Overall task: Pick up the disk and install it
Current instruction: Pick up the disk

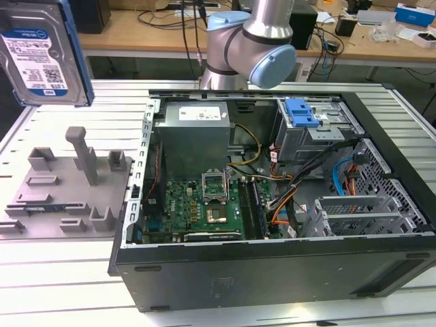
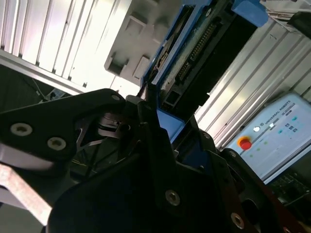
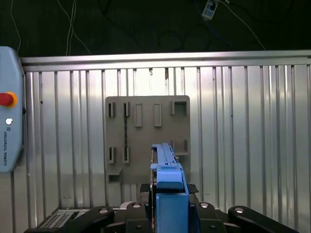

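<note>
While the claw (image 3: 167,194) hangs high above the table, its jaws are clamped on either side of the disk (image 3: 167,167), pinching the blue carrier rail so that the drive stands edge-on between them in both wrist views. Straight beneath the claw, well apart from the disk, lies the grey fixture plate (image 3: 146,126) with its slots and pegs, flat on the ribbed metal table (image 3: 243,121). Farther out, the open computer case (image 1: 272,204) sits just beside that plate, and a teach pendant (image 3: 7,121) with a red button rests at the table's edge.
</note>
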`<action>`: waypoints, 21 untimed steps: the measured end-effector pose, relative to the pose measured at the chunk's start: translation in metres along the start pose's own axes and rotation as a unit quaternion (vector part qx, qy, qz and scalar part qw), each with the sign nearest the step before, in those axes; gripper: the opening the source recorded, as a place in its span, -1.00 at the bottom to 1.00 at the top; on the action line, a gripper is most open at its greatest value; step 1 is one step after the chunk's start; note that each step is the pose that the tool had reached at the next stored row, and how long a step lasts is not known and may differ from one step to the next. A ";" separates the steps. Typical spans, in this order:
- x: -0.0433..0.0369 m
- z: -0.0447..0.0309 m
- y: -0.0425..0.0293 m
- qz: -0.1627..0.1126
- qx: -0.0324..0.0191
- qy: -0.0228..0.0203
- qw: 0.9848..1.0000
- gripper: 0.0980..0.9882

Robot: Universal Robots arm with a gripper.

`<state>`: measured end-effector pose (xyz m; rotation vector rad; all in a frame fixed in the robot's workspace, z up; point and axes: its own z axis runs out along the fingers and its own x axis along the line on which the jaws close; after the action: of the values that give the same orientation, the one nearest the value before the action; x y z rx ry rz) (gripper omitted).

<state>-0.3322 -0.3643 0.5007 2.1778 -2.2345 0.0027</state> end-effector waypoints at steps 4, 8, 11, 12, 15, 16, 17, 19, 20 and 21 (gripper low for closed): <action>0.0071 -0.0002 -0.0196 0.000 0.000 0.000 1.000 -0.39; 0.0134 -0.0004 -0.0409 0.000 0.000 0.000 1.000 -0.39; 0.0172 -0.0005 -0.0546 0.000 0.000 0.000 1.000 -0.39; 0.0185 -0.0005 -0.0594 0.000 0.000 0.000 1.000 -0.39; 0.0274 -0.0008 -0.0916 0.000 -0.001 0.000 1.000 -0.39; 0.0316 -0.0010 -0.1065 -0.001 -0.001 0.000 1.000 -0.39; 0.0327 -0.0010 -0.1104 -0.001 -0.001 0.000 1.000 -0.39; 0.0348 -0.0011 -0.1183 -0.001 -0.001 0.000 1.000 -0.39; 0.0359 -0.0011 -0.1223 -0.001 -0.001 0.000 1.000 -0.39; 0.0370 -0.0011 -0.1267 -0.001 -0.001 0.000 1.000 -0.39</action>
<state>-0.2065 -0.4045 0.5007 2.1790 -2.2320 0.0014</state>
